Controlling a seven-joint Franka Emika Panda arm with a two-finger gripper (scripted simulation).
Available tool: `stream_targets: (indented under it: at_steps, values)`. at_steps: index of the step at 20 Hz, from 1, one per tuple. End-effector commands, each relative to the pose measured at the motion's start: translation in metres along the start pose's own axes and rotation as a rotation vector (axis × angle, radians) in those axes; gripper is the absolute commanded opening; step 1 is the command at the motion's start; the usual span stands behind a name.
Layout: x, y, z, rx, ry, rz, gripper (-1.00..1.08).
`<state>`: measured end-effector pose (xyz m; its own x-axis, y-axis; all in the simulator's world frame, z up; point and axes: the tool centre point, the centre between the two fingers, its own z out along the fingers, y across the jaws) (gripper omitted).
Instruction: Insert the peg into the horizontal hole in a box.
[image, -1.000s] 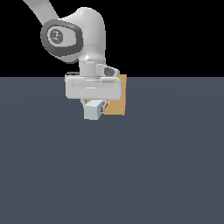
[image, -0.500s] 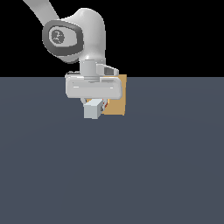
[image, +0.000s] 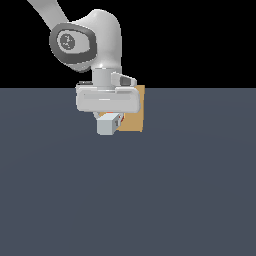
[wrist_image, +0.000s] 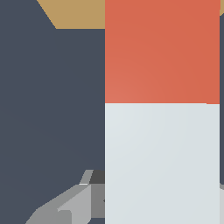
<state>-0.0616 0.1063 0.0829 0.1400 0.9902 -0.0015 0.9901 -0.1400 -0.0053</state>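
My gripper (image: 108, 120) is shut on the peg (image: 106, 125), a pale grey-white bar whose square end faces the exterior camera. In the wrist view the peg (wrist_image: 162, 162) fills much of the frame, its orange-red end (wrist_image: 162, 50) pointing toward the tan box (wrist_image: 76, 13). In the exterior view the box (image: 134, 120) stands just behind and to the exterior view's right of the gripper, partly covered by the hand. The hole is hidden behind the peg and the hand. A finger (wrist_image: 70, 205) shows on each side of the peg.
The dark grey-blue table (image: 150, 200) spreads around the box. The arm's white links (image: 90, 40) rise above the gripper toward the exterior view's upper left.
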Motion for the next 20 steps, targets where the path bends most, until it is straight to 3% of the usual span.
stream_targets:
  at_steps: [1,13,20]
  values:
    - [0.007,0.001,-0.002,-0.004,0.002,-0.001,-1.00]
    - [0.091,0.001,-0.004,-0.007,0.003,-0.001,-1.00]
    - [0.112,0.002,-0.004,-0.008,0.003,-0.001,-1.00]
